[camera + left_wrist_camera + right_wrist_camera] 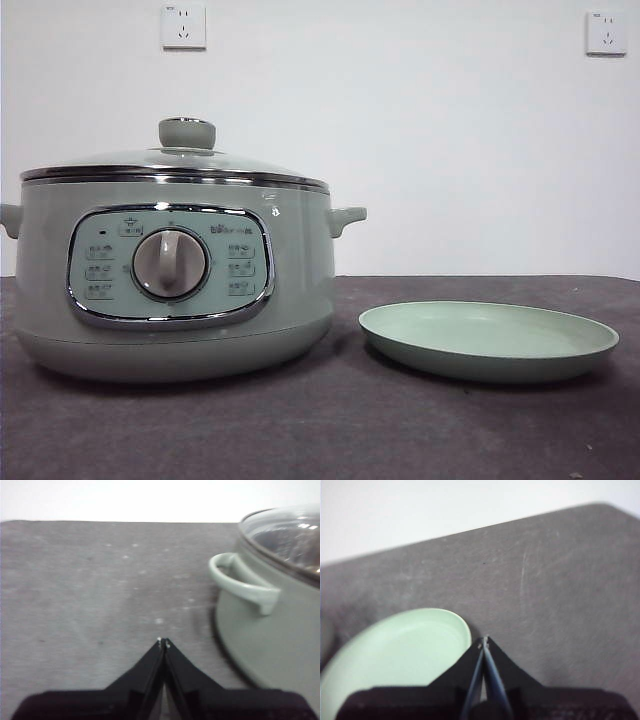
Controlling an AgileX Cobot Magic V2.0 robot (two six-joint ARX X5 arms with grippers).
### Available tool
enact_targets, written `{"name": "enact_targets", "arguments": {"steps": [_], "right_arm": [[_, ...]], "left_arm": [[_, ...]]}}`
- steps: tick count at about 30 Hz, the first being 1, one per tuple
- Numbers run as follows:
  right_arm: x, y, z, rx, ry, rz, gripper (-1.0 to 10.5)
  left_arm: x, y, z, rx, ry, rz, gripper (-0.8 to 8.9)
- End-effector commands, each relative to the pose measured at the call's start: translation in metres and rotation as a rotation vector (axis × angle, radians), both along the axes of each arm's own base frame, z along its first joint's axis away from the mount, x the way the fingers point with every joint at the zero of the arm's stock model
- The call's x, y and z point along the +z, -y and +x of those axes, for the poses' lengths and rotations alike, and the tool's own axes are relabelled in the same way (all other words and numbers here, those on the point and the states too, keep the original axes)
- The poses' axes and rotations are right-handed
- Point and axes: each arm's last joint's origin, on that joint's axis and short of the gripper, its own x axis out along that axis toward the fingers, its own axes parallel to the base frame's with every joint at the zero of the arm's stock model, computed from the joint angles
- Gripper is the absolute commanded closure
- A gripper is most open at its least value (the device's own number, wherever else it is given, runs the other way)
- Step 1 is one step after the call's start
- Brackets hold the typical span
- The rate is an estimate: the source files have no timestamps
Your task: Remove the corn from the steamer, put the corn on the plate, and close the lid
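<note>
Steamer [175, 270] with its lid [180, 160] on, and a bare plate [488, 340] beside it on a grey desk [330, 430].

Left tool [163, 642] has its jaws pressed together, holding nothing, hovering above open desk just beside the steamer's side handle [242, 580]. Right tool [483, 641] is likewise closed and empty, poised over the desk close to the plate's rim, on the side away from the steamer. Corn is not visible; the lid's glass does not show what is inside. A narrow strip of desk separates steamer and plate. Two wall sockets [183, 25] sit above the steamer and the plate's far edge, one over each.
</note>
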Motion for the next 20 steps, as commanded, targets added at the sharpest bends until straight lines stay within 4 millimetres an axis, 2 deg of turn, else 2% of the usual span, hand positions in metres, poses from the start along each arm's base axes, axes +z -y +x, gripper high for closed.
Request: {"name": "enact_targets", "arguments": {"steps": [1,3,5,14,20], "right_arm": [[-0.004,0.0,0.0,-0.053,-0.044,0.313,9.5],[-0.004,0.0,0.0,-0.068,-0.051,0.394,9.5],[-0.004,0.0,0.0,-0.077,-0.055,0.446,9.5],[0.001,-0.002,0.0,-0.017,-0.067,0.455,9.6],[0.024,-0.004,0.0,0.092,-0.083,0.379,9.6]], "left_arm": [[-0.004,0.003,0.001,-0.069,-0.011,-0.267,8.16],[-0.003,0.006,0.0,-0.147,-0.032,-0.406,8.17],[-0.003,0.009,0.0,-0.221,-0.045,-0.457,8.16],[0.012,0.01,-0.001,-0.29,0.039,-0.452,8.2],[0.04,0.01,-0.007,-0.282,0.029,-0.414,8.2]]}}
